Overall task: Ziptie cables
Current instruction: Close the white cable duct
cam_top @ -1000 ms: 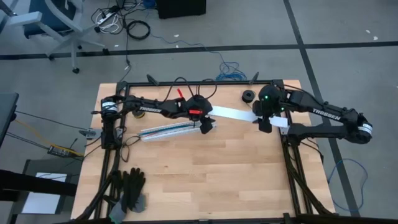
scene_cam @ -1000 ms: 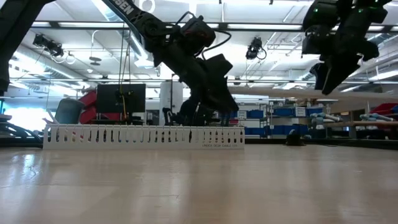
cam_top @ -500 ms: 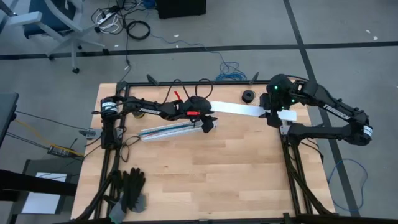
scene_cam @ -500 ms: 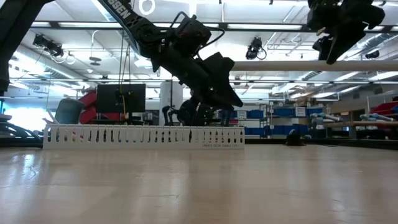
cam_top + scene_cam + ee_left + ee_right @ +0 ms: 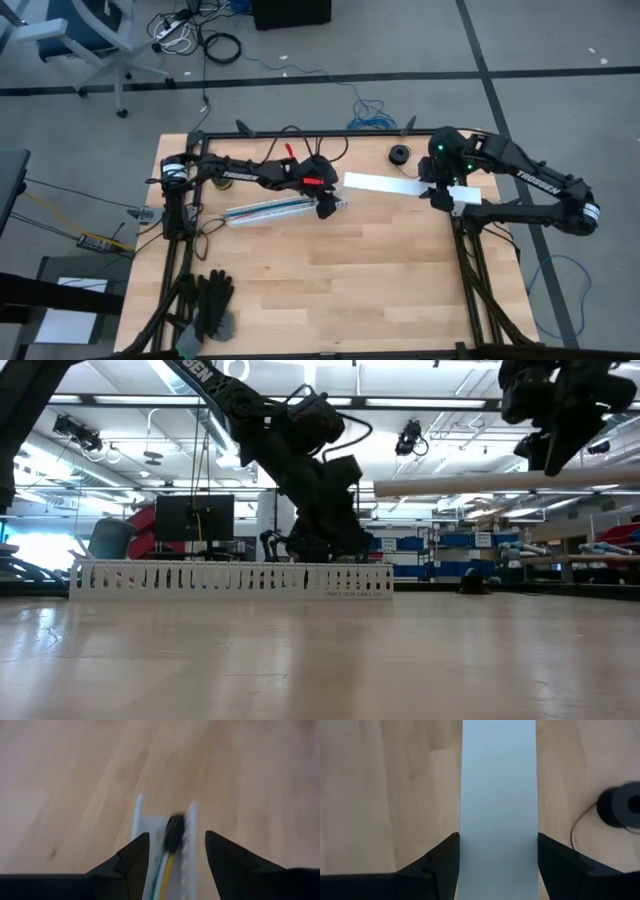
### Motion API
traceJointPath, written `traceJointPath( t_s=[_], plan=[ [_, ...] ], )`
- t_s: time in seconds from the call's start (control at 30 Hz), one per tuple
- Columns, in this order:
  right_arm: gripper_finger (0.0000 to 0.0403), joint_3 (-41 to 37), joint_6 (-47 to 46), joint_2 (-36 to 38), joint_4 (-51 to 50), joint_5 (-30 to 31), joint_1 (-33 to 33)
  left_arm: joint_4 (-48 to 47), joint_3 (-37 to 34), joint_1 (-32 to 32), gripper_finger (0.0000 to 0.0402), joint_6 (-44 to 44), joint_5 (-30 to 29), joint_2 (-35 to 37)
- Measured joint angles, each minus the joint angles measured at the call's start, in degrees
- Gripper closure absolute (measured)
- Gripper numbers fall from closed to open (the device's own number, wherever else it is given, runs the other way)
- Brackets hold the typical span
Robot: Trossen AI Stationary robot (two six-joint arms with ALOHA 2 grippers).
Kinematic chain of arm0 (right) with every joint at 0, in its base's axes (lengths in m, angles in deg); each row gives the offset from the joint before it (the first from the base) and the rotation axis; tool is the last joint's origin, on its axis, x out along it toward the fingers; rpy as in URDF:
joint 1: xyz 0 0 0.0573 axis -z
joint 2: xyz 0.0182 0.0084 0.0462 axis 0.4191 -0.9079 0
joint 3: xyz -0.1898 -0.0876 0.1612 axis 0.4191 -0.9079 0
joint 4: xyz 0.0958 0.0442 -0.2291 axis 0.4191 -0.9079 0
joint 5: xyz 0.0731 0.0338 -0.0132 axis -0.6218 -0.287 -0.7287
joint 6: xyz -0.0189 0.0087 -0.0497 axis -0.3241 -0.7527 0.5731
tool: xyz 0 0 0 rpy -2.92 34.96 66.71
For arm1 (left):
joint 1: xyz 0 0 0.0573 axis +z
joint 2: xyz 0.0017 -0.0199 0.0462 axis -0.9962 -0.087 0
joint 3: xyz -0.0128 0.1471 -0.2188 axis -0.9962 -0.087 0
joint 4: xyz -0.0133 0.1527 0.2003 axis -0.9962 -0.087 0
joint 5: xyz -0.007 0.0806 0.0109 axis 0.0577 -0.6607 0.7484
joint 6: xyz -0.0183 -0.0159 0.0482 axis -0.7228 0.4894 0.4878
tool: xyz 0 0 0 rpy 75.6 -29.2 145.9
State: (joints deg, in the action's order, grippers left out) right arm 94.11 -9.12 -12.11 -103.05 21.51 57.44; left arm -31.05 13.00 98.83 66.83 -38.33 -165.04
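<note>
The left gripper [image 5: 327, 205] is held over the right end of the white slotted channel [image 5: 270, 209] on the table [image 5: 330, 290]. Its jaws are spread to either side of the channel, clasping nothing. The cables [image 5: 167, 860], ending in a dark plug [image 5: 173, 831], lie inside the channel, between the jaws. Farther right, a flat white strip [image 5: 498, 805] is pinched between the jaws of the right gripper [image 5: 437, 196], raised above the table.

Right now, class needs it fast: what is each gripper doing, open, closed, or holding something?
Left gripper: fingers either side of the slotted channel; open, holding nothing.
Right gripper: closed on the flat white strip.
</note>
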Motion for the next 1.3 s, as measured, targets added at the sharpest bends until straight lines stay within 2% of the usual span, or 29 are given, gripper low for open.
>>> traceJointPath(
  t_s=[0.1, 0.33, 0.57, 0.67, 0.83, 1.0, 1.17, 1.3],
  plan=[
    [0.0188, -1.0, -0.1, 0.4, 0.2, 0.1, 0.9, -2.8, 0.0, 0.4, 0.0234, 0.5, -0.2, 0.0],
    [0.0188, -1.6, -0.1, 0.8, 0.8, 0.1, 2.2, -2.2, 0.0, 0.8, 0.0234, 0.6, 0.5, 0.2],
    [0.0188, -1.6, 0.1, 0.8, 2.6, 0.1, 2.2, 2.4, 0.0, 0.8, 0.0234, 0.2, 13.1, 0.4],
    [0.0188, -1.6, 0.1, 0.8, 3.1, 0.1, 2.2, 3.9, 0.0, 0.8, 0.0233, -0.9, 15.7, 0.4],
    [0.0188, -1.6, 0.1, 0.8, 3.6, 0.1, 2.2, 3.6, 0.0, 1.2, 0.0211, -1.4, 16.2, 0.4],
    [0.0188, -1.6, 0.0, 0.8, 3.7, 0.1, 2.2, 2.2, 0.0, 2.6, 0.0166, -2.9, 17.0, 0.4],
    [0.0188, -1.6, 0.0, 0.8, 4.0, 0.3, 2.5, 0.4, 0.0, 3.1, 0.0125, 0.0, 16.8, 0.4],
    [0.0188, -1.6, 0.0, 0.8, 4.4, 0.3, 3.2, -1.7, 0.1, 3.0, 0.0117, 3.5, 12.9, 0.4]
  ],
)
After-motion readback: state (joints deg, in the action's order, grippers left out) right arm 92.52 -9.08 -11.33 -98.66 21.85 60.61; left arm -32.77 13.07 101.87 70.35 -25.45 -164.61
